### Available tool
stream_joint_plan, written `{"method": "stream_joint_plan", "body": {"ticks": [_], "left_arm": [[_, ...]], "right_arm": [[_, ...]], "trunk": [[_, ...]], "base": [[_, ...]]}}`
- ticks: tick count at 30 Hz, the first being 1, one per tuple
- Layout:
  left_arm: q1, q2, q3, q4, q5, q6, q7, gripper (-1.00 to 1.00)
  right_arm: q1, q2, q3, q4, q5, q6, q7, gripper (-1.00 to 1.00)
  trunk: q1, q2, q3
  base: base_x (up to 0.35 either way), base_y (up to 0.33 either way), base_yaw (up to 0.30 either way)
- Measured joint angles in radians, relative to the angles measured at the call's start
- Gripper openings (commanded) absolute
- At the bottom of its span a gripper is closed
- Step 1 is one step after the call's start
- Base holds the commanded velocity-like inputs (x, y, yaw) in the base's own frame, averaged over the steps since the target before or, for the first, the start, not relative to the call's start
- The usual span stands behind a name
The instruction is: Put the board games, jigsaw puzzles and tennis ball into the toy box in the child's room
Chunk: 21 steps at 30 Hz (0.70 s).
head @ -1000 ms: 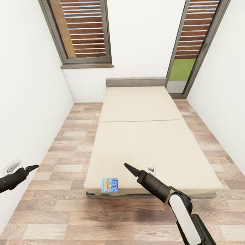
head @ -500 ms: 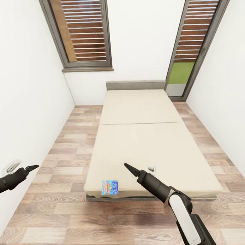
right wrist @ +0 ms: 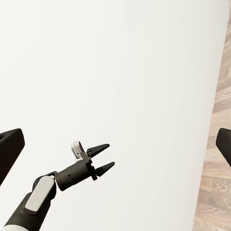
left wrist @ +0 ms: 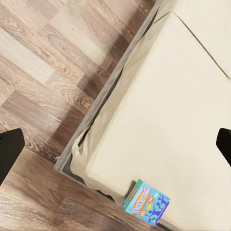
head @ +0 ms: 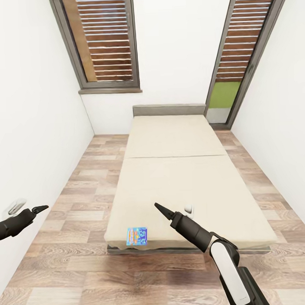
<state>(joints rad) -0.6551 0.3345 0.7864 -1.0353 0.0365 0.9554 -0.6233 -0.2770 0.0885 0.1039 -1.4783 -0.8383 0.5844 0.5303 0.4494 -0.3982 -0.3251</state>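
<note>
A small blue board game (head: 137, 235) with orange-yellow art lies flat at the near left corner of the beige bed (head: 180, 178). The left wrist view looks down on the same board game (left wrist: 147, 203) by the bed's (left wrist: 168, 110) edge. My left gripper (head: 40, 209) hangs open over the floor by the left wall, well left of the game. The right wrist view catches that left gripper (right wrist: 106, 156) with its fingers spread. Held open above the bed's near end, my right gripper (head: 158, 207) is a little right of the game and holds nothing. The toy box and table are out of view.
Wood-plank floor (head: 68, 269) runs along both sides of the bed and in front of it. White walls close in on the left and right. A slatted window (head: 105, 40) and a tall slatted door (head: 237, 57) stand beyond the grey headboard (head: 169, 109).
The whole picture has slid slightly downward, so the camera has moved. Both arms keep their places in the view, and the board game stays put on the bed.
</note>
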Motion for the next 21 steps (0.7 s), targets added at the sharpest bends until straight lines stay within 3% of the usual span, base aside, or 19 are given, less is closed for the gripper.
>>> {"method": "stream_joint_plan", "body": {"ticks": [21], "left_arm": [[0.000,0.000,0.000,0.000,0.000,0.000,0.000,1.00]], "right_arm": [[0.000,0.004,0.000,0.000,0.000,0.000,-0.001,1.00]], "trunk": [[0.000,0.000,0.035]], "base": [[0.000,0.000,0.000]]}}
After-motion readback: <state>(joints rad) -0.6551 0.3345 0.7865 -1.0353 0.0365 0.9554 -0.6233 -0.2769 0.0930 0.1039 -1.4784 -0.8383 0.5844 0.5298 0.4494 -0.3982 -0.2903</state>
